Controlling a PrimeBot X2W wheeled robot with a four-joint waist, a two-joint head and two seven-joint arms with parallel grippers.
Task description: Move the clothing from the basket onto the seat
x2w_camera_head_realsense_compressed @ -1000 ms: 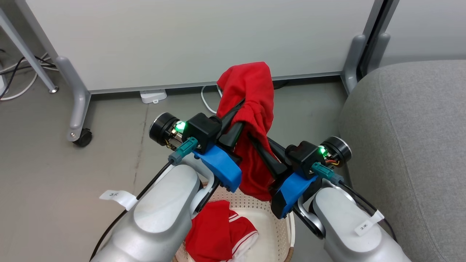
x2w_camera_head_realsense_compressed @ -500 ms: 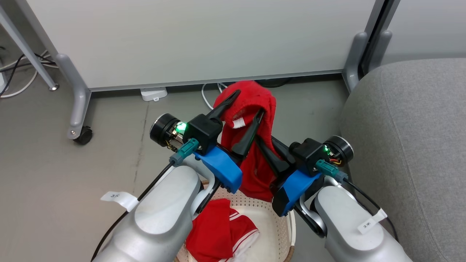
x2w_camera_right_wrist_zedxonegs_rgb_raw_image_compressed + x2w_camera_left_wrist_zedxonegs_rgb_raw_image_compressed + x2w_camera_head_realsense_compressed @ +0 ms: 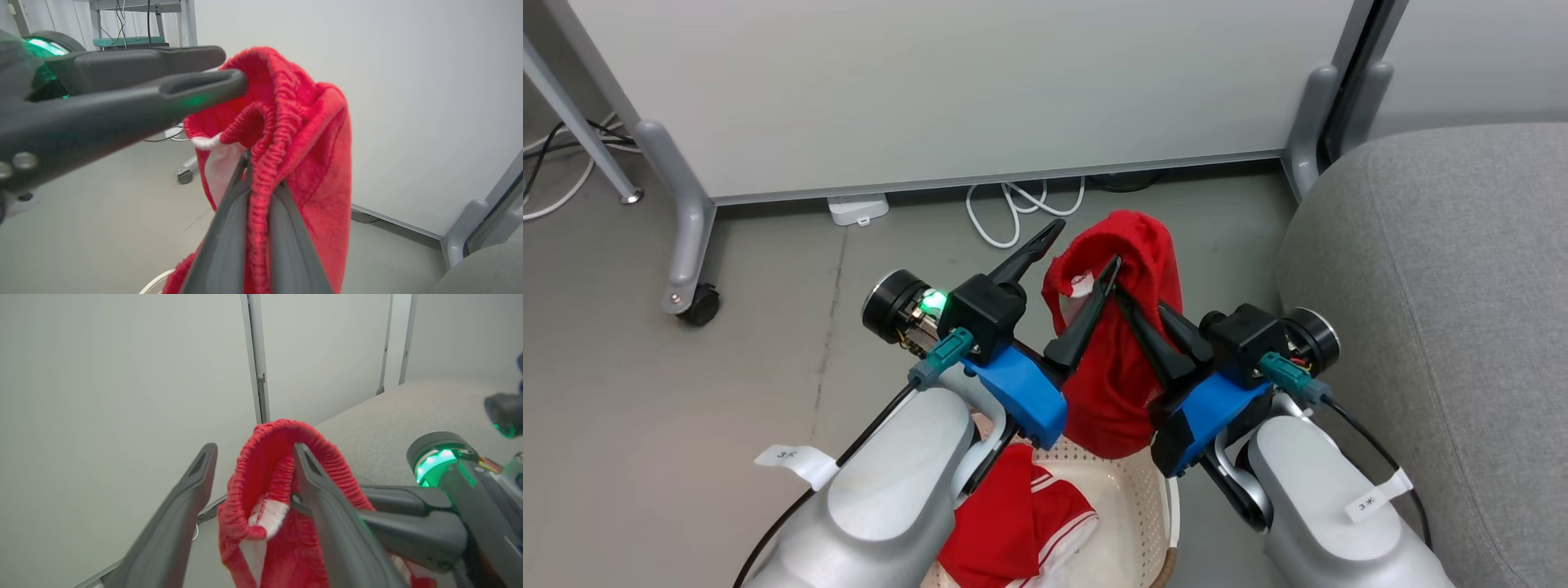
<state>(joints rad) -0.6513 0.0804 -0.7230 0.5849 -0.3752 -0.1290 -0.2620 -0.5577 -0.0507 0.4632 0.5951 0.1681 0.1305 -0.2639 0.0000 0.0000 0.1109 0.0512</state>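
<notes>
The plain red garment (image 3: 1127, 384) hangs by its elastic waistband from my right gripper (image 3: 1123, 296), which is shut on it above the basket. In the right wrist view the gripper (image 3: 247, 157) pinches the ribbed band of the garment (image 3: 314, 163). My left gripper (image 3: 1086, 242) is open, and the waistband loop (image 3: 253, 473) lies between its fingers (image 3: 327, 506). The cream perforated basket (image 3: 1152, 506) sits below my forearms. It holds the red garment with white trim (image 3: 1029, 531). The light-grey sofa (image 3: 1445, 269) stands to the right.
A white partition panel (image 3: 947, 90) on grey wheeled legs (image 3: 682, 245) stands across the back. White cables (image 3: 1013, 212) and a small white box (image 3: 858, 209) lie on the grey floor under it. A second partition post (image 3: 1307, 122) stands by the sofa's corner.
My left gripper has opened and let go of the plain red garment. The garment has sunk lower and shifted right towards the sofa, now held by the right gripper alone.
</notes>
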